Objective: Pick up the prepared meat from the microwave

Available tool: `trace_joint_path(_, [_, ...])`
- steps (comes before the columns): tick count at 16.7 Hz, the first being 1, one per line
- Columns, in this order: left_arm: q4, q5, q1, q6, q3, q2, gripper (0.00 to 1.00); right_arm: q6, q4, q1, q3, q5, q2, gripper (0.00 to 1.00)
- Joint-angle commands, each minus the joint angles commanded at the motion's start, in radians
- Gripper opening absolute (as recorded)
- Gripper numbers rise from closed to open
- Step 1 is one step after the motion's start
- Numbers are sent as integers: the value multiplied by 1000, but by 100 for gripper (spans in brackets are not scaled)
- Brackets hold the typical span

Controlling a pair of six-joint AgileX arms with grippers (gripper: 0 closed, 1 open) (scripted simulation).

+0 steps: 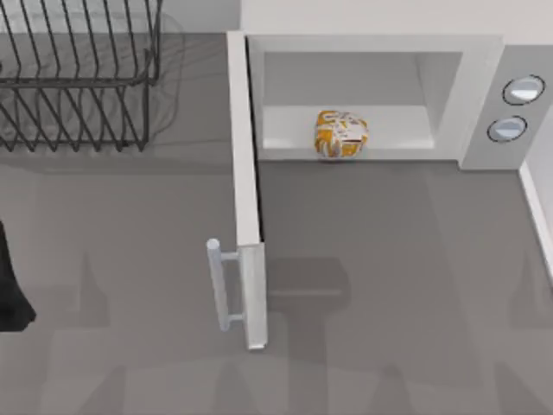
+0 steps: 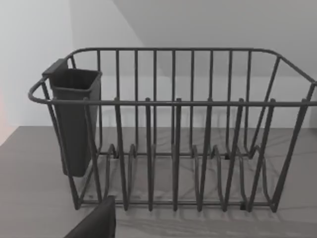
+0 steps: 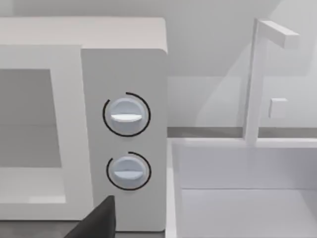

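Left arm [image 1: 12, 298] parked at the tabletop's left edge, a dark shape. Left end effector [image 2: 94, 223] a dark wedge in the left wrist view, facing the black wire dish rack [image 2: 173, 134] and the dark cup [image 2: 74, 119] hung on its end; open or closed, cannot tell. Right end effector [image 3: 96, 220] likewise a dark wedge in the right wrist view, facing the microwave's two round knobs [image 3: 127, 115]; state, cannot tell. Beside the microwave, a white sink [image 3: 242, 198] with a tall white tap [image 3: 257, 79]. Farther out, microwave [image 1: 484, 104] at the back of the grey tabletop [image 1: 389, 285], door [image 1: 246, 190] swung wide open toward the front, bar handle [image 1: 218, 285] on its outer face. Prepared meat [image 1: 340, 134] resting on the cavity floor, near the front opening, roughly midway across.
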Motion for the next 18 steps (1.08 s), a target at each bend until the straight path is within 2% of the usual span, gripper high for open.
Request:
trace_joint_path(7, [0,0,0,0,0,0,100,1,6,4,5,2,10,100])
trace_joint_path(10, [0,0,0,0,0,0,100,7,61,42,56,20,100,100])
trace_joint_path(13, [0,0,0,0,0,0,100,21,166,112,154,57,284,100])
trace_joint_path(18, [0,0,0,0,0,0,100,61,394,268,388,158,752,100])
